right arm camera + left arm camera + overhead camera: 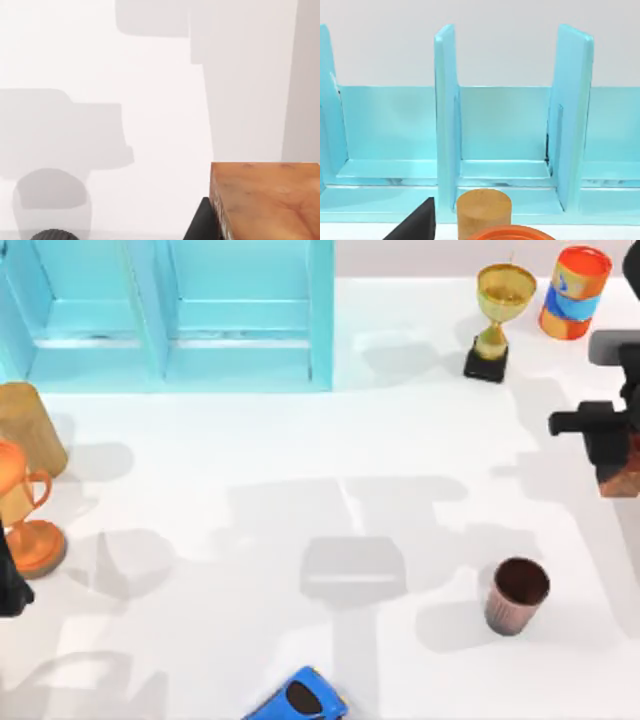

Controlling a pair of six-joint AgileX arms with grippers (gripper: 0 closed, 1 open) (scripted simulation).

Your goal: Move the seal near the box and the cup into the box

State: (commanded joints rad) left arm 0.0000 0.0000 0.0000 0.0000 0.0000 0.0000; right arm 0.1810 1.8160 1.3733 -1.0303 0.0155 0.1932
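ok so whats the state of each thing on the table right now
seal: at the table's right edge, under the right arm, beside a dark finger in the right wrist view
cup: upright, open end up, outside the box
box: far left, compartments bare
gold trophy: upright
orange trophy: upright
can: upright

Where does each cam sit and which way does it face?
Top view: above the table, looking down; right gripper by the seal, cup nearby.
Left wrist view: low, facing the box; a dark part of its own arm.
Right wrist view: looks down at the seal.
Shared: seal; box.
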